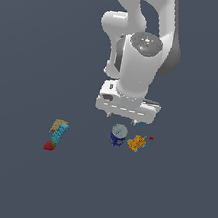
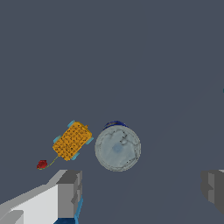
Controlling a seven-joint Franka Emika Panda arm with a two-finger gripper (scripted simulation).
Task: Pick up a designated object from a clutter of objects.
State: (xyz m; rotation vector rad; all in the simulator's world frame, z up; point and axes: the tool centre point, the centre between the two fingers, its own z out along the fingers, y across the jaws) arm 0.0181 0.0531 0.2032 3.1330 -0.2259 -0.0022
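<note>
The designated object is a dark blue can (image 1: 118, 135) with a silver-grey round lid (image 2: 117, 148), standing upright on the floor. My gripper (image 1: 122, 117) hangs above it, open, with nothing between its fingers (image 2: 70, 192). In the wrist view the can lies beyond the fingertips, apart from my gripper (image 2: 142, 190). Of the clutter of objects, an orange-yellow blocky piece (image 1: 136, 143) (image 2: 72, 141) lies close beside the can. A tiny red bit (image 1: 151, 138) (image 2: 42, 164) sits just past that block.
At the exterior view's left lie a tan box (image 1: 58, 124), a teal bar (image 1: 59, 135) and a red-green strawberry-like piece (image 1: 49, 145) in a row. A sliver of something blue (image 2: 69, 215) shows under one finger. The floor is plain dark grey.
</note>
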